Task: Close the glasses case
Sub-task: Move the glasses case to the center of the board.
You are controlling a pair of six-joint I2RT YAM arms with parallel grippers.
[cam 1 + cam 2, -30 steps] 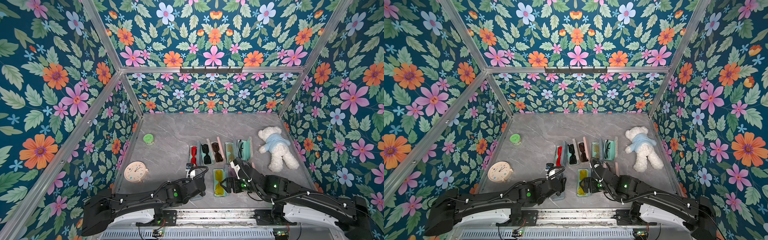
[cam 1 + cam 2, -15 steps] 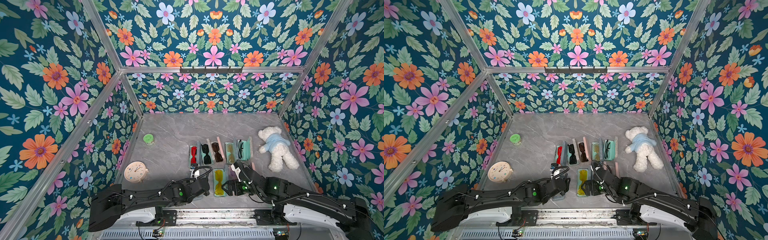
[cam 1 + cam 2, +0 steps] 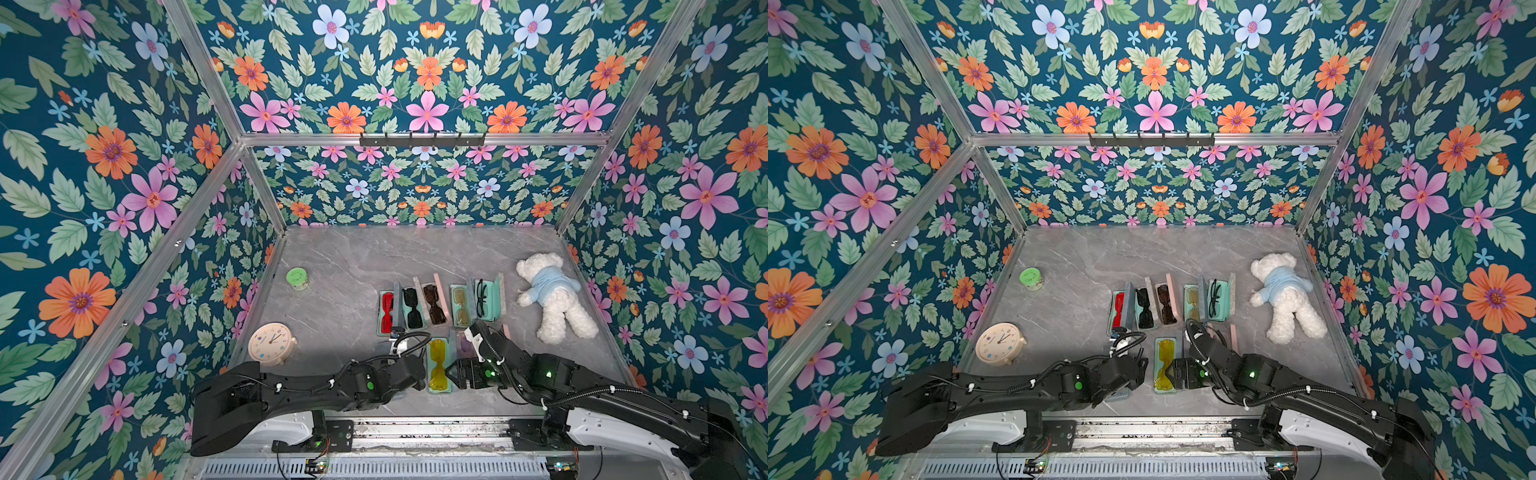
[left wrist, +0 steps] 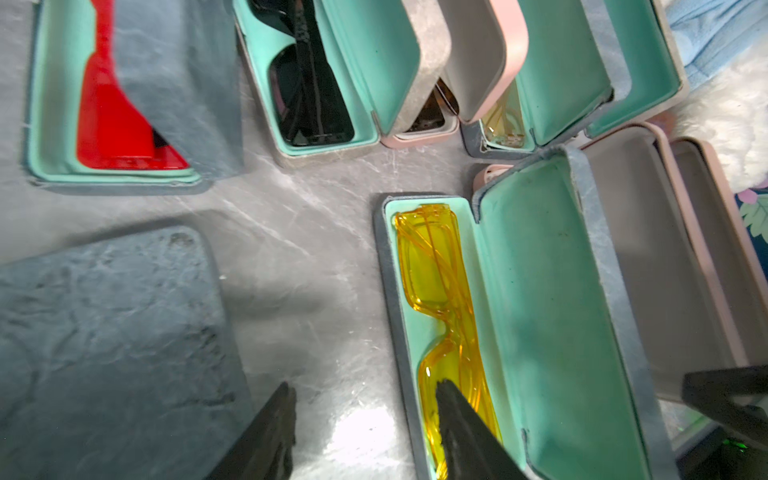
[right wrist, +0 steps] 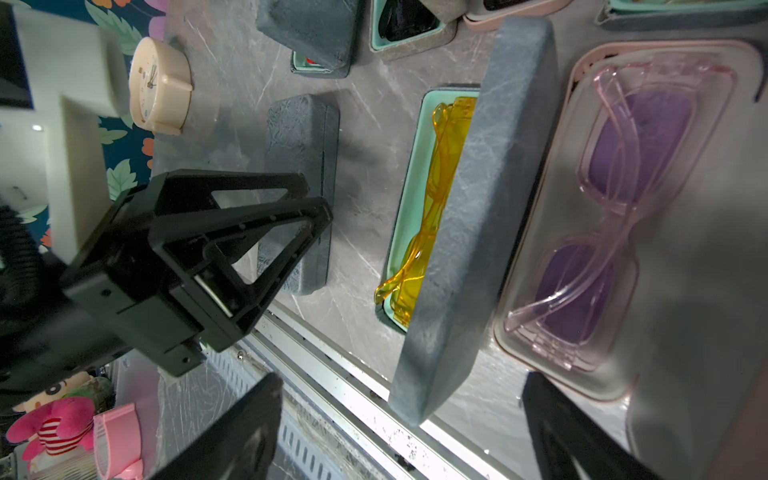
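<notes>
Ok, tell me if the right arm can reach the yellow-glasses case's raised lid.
Probably yes: the open right gripper faces the end of the lid, nothing between; the left gripper sits aside.

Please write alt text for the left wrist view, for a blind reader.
An open grey case with mint lining holds yellow glasses; the open left gripper hovers at one end. A closed grey case lies beside it.
</notes>
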